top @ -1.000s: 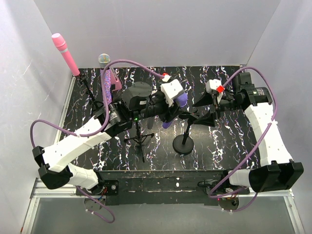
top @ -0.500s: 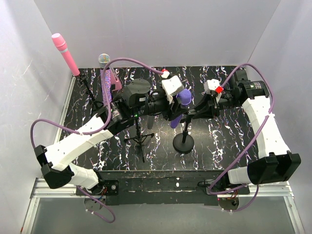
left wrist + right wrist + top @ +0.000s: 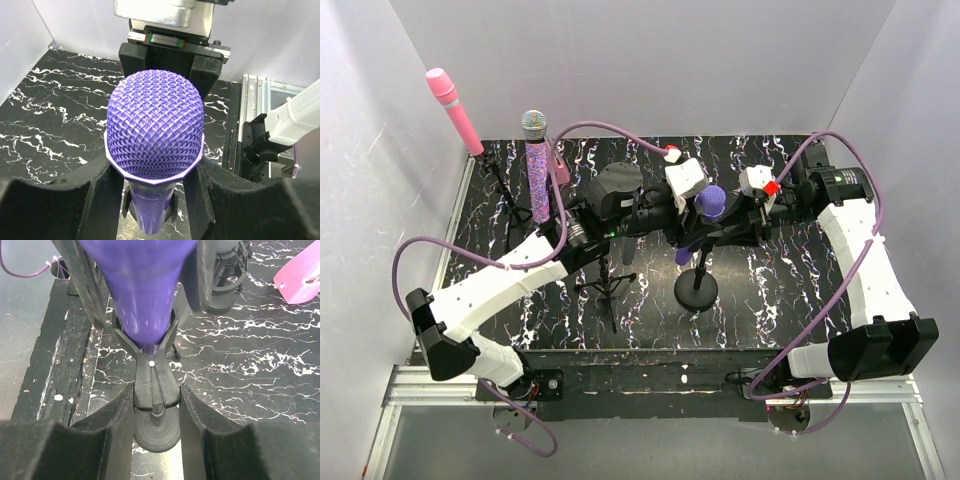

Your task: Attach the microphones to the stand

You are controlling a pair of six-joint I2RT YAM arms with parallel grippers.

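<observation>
Pink microphone point(image 3: 455, 110) and glittery purple microphone point(image 3: 537, 172) look mounted on stands, upper left. My left jaws clamp plain purple microphone point(image 3: 155, 135), centre frame, its tail entering stand clip point(image 3: 152, 385), which my right jaws pinch. Not seated yet.

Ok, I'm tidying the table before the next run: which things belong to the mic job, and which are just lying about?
Job: purple mic, pink mic, glitter mic, round-base stand, tripod stand, pink wedge.
Lying about: nothing that I can see.
</observation>
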